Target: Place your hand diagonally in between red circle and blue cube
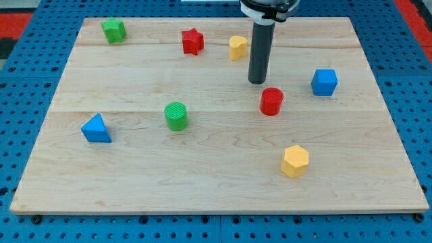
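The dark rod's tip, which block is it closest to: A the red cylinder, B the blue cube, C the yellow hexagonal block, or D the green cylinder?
A: my tip sits just up and to the view's left of the red cylinder, with the blue cube farther to the view's right.

Dark rod upright, my tip (257,82) low on the board.

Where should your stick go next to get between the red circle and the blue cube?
Probably a short slide toward the view's right. My tip sits just above-left of the red circle, while the blue cube lies further right, so the gap between them is still open.
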